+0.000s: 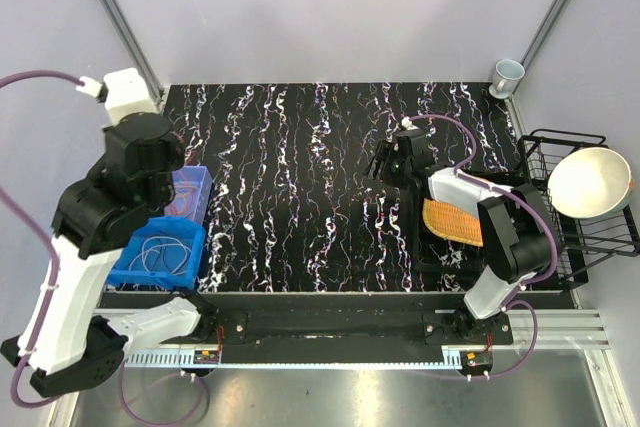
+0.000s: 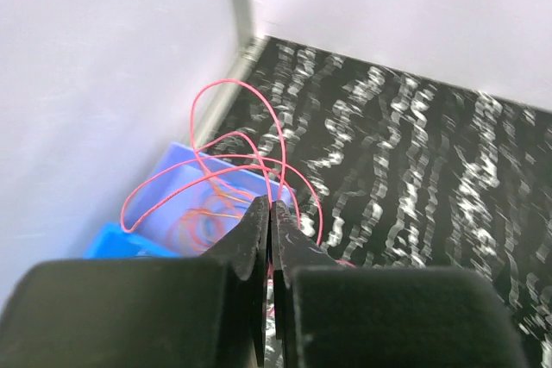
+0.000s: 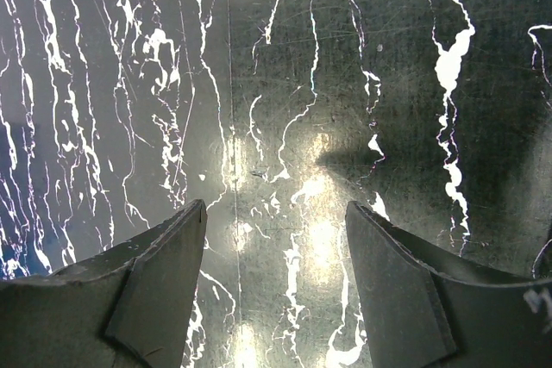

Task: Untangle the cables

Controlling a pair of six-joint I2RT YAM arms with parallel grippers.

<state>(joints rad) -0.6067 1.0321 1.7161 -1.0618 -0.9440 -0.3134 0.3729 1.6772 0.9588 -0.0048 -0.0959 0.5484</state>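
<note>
In the left wrist view my left gripper point(image 2: 271, 206) is shut on a thin red cable point(image 2: 226, 85) whose loops rise above the blue bins. More cables, orange and red point(image 2: 205, 217), lie in the bin below it. In the top view pale cables point(image 1: 163, 253) lie in the near blue bin; the left arm hides its gripper there. My right gripper point(image 3: 274, 213) is open and empty over the bare marbled table; in the top view it point(image 1: 385, 160) hovers right of centre.
Two blue bins point(image 1: 198, 190) stand at the table's left edge. A black wire rack point(image 1: 563, 139) holding a white bowl point(image 1: 588, 181) stands at the right. A small cup point(image 1: 508, 74) sits at the back right corner. An orange woven piece point(image 1: 450, 221) lies under the right arm.
</note>
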